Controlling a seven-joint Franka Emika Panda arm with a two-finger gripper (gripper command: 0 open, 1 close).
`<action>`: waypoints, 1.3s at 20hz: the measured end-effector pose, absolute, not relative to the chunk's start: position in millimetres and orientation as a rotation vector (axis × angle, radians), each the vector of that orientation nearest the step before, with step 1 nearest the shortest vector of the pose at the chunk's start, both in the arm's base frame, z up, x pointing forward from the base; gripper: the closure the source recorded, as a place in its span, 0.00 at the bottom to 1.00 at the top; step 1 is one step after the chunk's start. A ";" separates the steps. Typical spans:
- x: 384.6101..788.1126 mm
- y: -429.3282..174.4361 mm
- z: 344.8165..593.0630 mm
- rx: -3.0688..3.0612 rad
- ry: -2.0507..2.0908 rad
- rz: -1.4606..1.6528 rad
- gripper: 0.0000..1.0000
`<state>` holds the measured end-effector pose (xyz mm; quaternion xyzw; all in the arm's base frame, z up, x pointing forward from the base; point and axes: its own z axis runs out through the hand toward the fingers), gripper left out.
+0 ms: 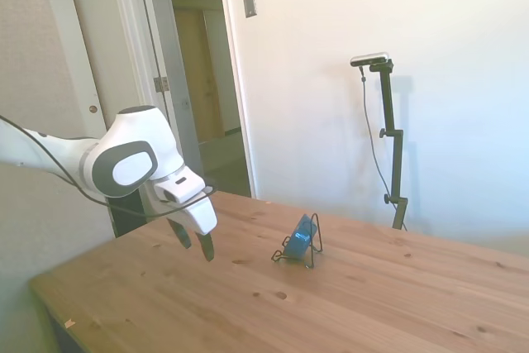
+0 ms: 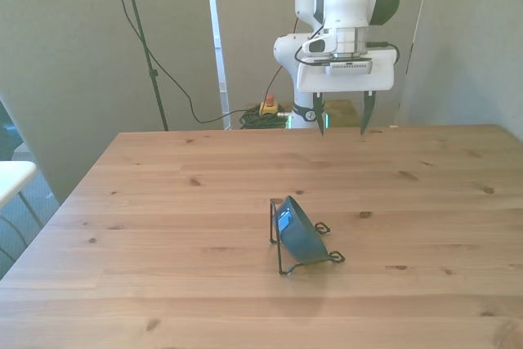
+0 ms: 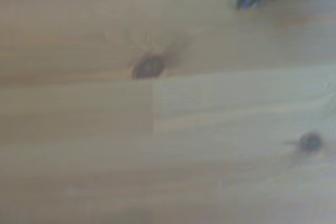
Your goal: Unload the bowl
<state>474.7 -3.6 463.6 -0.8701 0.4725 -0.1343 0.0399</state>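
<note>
Gripper (image 1: 197, 243): hangs above the table at the side view's left, fingers pointing down and spread wide with nothing between them; in the front view (image 2: 342, 117) it sits at about 12 o'clock from the bowl, well apart from it.
Fingers (image 2: 365, 112): two dark tips, clear of the wood, over the table's far part in the front view.
Table (image 2: 163, 226): pale wooden planks with dark knots; the wrist view shows only blurred boards (image 3: 157, 145) with a knot, plus a dark blurred shape at one edge that cannot be identified.
Bowl (image 2: 298, 233): dark blue-teal, standing tilted on its edge in the rack near the table's middle; in the side view (image 1: 302, 233) it lies at roughly 3 o'clock from the gripper.
Rack (image 2: 280, 252): thin black wire, resting on the table, holding the bowl; its looped feet stick out toward the front view's right.
</note>
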 end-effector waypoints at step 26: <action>633.7 -80.0 427.6 -2.543 1.906 -0.688 0.00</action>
